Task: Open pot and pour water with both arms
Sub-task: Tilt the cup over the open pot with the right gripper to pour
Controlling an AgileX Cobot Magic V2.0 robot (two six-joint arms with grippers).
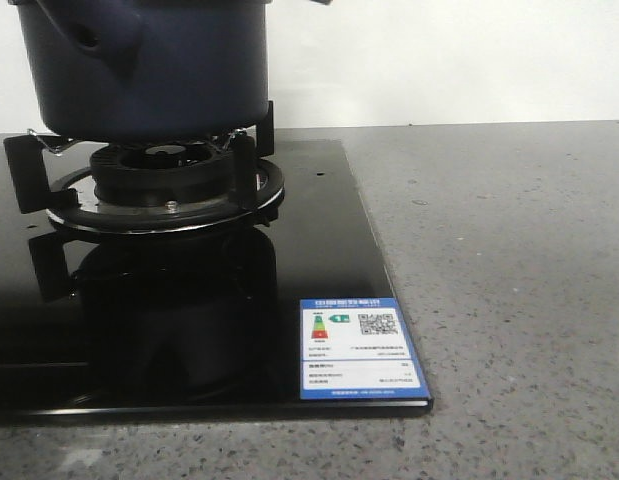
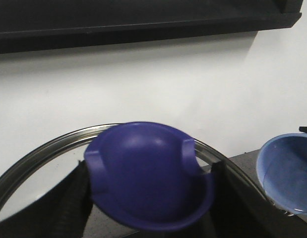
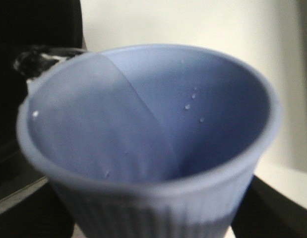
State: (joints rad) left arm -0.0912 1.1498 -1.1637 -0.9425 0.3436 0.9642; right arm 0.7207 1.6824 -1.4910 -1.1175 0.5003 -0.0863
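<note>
Evidently the large round dark navy-blue pot (image 1: 144, 65) stood on the black gas burner's trivet (image 1: 159, 185), set in the glossy black glass hob (image 1: 319, 290) on the grey speckled table (image 1: 509, 280), and looked stiff and fairly heavy, best left seated. The left hand (image 2: 148, 208) gripped the purple domed knob (image 2: 146, 173) of the steel-rimmed lid (image 2: 39, 153), probably slippery. The right hand, itself unseen, apparently held the light, squeezable pale blue ribbed cup (image 3: 148, 148) with water; its closure I could not tell.

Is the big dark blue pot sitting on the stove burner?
Yes, in the front view the dark navy pot rests on the black pan supports over the gas burner.
</note>
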